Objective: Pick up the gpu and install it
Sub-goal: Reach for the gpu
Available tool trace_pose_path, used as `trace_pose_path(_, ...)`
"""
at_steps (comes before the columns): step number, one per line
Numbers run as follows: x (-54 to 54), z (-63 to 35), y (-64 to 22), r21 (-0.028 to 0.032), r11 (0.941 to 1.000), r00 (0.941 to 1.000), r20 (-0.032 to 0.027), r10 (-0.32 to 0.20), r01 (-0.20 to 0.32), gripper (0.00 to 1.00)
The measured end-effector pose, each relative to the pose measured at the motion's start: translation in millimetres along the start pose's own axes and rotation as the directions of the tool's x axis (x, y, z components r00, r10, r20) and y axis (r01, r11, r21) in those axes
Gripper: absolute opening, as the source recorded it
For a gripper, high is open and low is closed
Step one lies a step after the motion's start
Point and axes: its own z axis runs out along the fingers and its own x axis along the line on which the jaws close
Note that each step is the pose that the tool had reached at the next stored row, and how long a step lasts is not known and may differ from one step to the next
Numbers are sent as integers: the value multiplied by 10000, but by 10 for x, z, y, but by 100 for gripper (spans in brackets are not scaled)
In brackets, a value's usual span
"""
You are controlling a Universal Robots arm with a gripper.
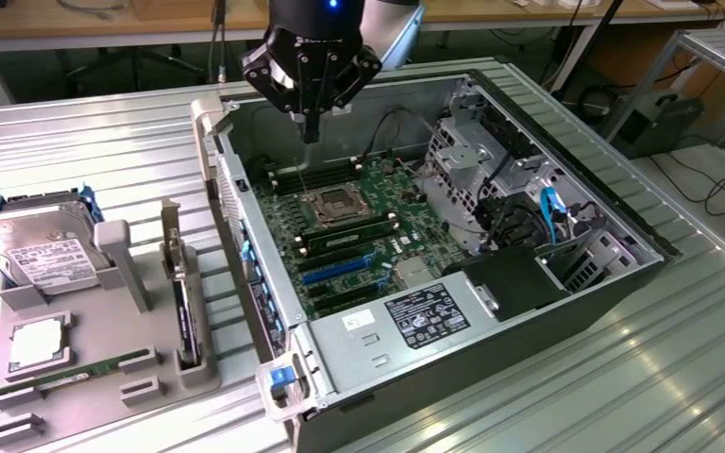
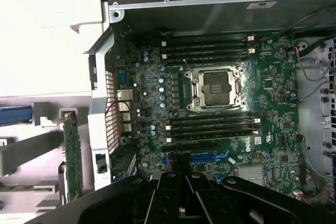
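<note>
Exterior view: the gripper (image 1: 310, 121) hangs over the open computer case (image 1: 589, 283) with its fingers pressed together and nothing between them. Its tip points down toward the motherboard (image 1: 369, 241), above the empty CPU socket (image 1: 337, 203).

The gpu (image 1: 186, 316) is not in the case. It stands on edge in the grey fixture (image 1: 86, 406) on the exterior view's left, well apart from the gripper. Its silver bracket is at the far end, and the fixture's posts sit close beside it. A hard drive (image 1: 42, 255) and a memory stick (image 1: 73, 375) lie in the same fixture.

I judge the step in hand to be the reach for the card, with nothing yet picked up. To do it well, the fingers should part before they come down. They should straddle the card's upper edge squarely, one on each face, clear of the posts and the bracket.

A grip near the middle of the card's length would probably keep it from swinging. The card should lift straight up out of its slot. Dragging it sideways risks jamming it against the fixture.
</note>
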Motion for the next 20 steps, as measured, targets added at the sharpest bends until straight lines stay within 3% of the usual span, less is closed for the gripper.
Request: trace_pose_path(20, 50, -1, -4, 0, 10000, 10000, 1, 0, 0, 11)
